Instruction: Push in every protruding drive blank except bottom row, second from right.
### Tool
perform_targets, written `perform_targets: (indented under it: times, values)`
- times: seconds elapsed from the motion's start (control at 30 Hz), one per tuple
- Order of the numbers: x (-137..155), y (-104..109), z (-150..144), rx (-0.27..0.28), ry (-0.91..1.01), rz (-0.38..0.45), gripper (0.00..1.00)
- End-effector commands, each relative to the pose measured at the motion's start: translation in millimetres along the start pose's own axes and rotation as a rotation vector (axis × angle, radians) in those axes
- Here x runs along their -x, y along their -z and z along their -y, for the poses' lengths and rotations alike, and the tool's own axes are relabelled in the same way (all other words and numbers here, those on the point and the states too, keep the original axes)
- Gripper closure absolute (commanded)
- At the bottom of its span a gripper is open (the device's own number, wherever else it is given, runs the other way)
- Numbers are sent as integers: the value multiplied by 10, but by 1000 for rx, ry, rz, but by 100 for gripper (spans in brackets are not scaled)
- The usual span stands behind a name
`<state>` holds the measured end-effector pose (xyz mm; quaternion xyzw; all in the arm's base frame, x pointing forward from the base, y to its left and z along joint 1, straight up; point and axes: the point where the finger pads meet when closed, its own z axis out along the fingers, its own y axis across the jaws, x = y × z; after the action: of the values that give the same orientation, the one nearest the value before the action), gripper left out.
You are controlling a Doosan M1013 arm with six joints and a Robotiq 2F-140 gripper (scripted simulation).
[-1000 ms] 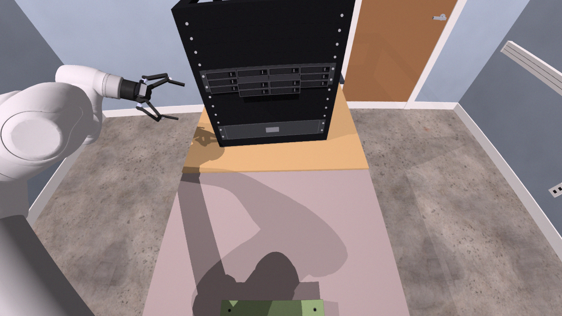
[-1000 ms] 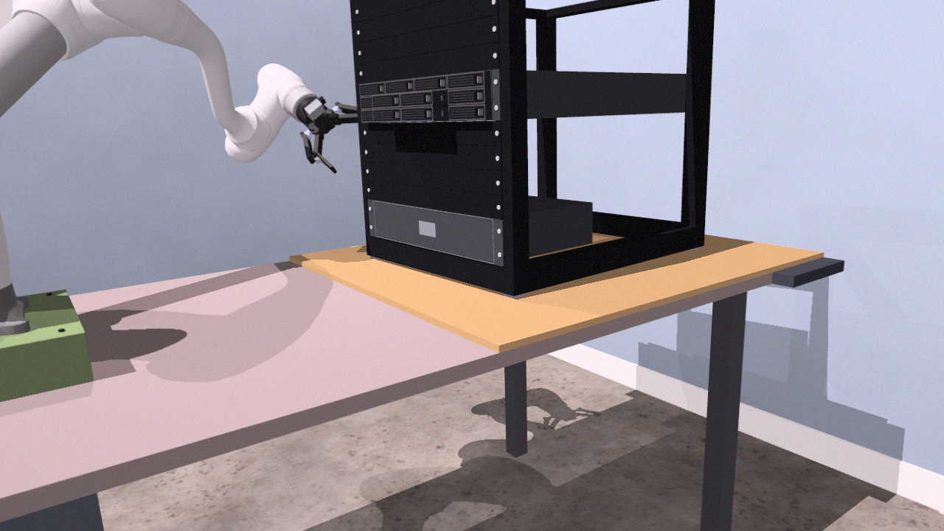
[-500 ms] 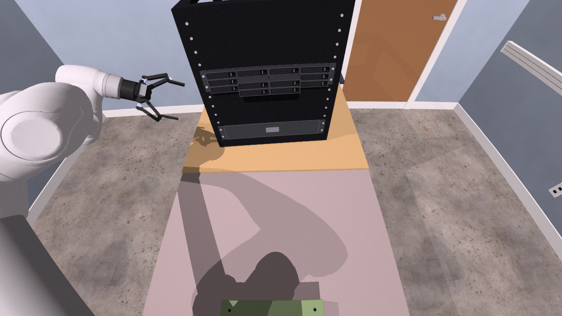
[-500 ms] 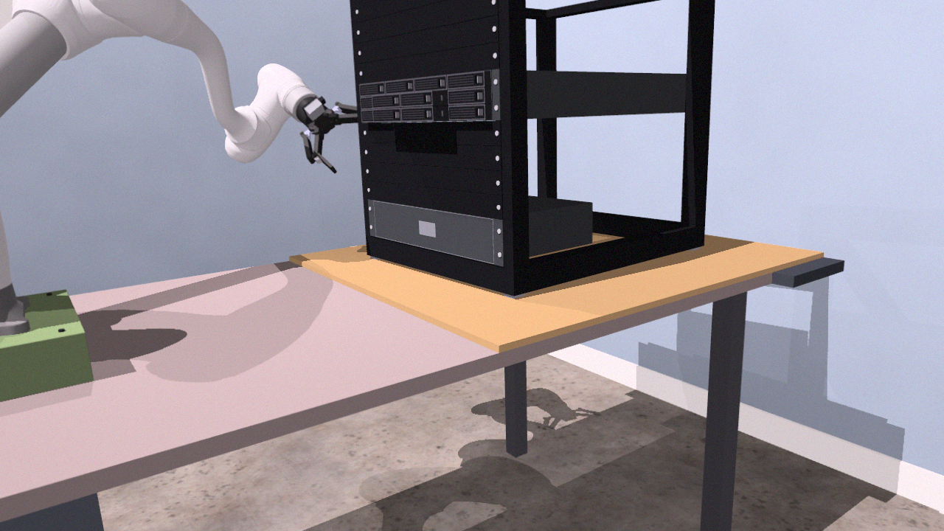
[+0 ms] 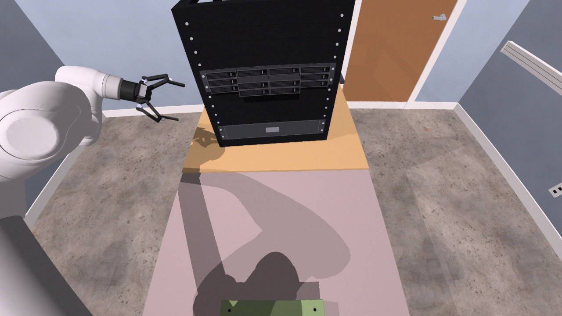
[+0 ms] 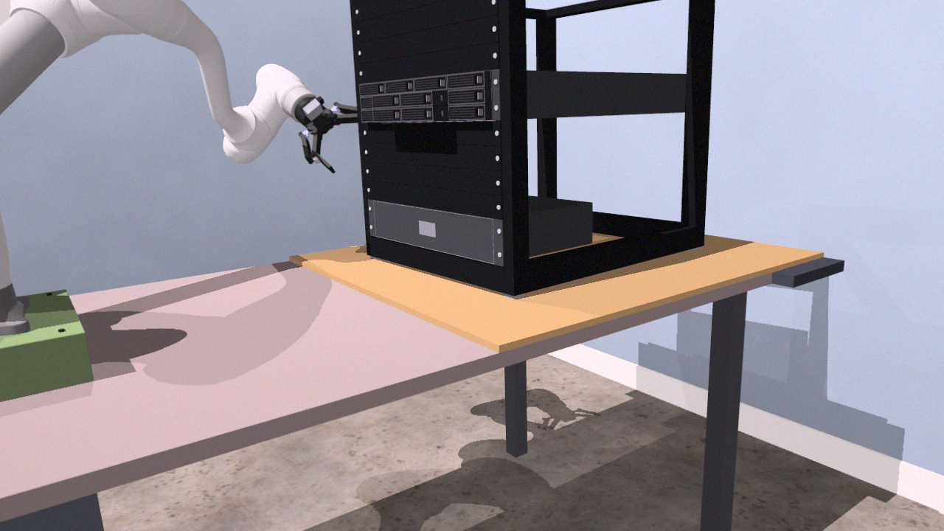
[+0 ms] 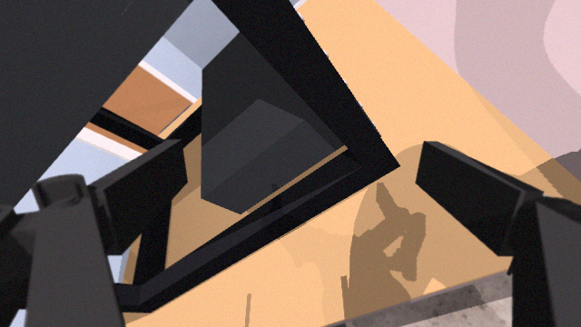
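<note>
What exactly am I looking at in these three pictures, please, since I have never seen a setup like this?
A white robot arm stands on a green base at one end of a long table. One picture looks down from above, one from the side, and one from a camera at the arm's wrist. On an orange board stands a black equipment rack with three rows of small drive blanks in its front. The claw hangs in the air off the rack's left side, open and holding nothing.
</note>
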<state>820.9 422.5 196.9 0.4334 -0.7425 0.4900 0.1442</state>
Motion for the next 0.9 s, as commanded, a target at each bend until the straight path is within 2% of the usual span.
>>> perform_targets:
  times: [0.0, 0.17, 0.23, 0.73, 0.8, 0.87]
  values:
    - [-72, 43, -92, 1, -4, 6, 0]
    - [-283, 73, -339, 2, -4, 5, 0]
    - [-283, 73, -339, 2, -4, 5, 0]
    - [-1323, 288, -1612, 1, -4, 6, 0]
    - [-1323, 288, -1612, 1, -4, 6, 0]
    - [-1453, 311, -1768, 1, -4, 5, 0]
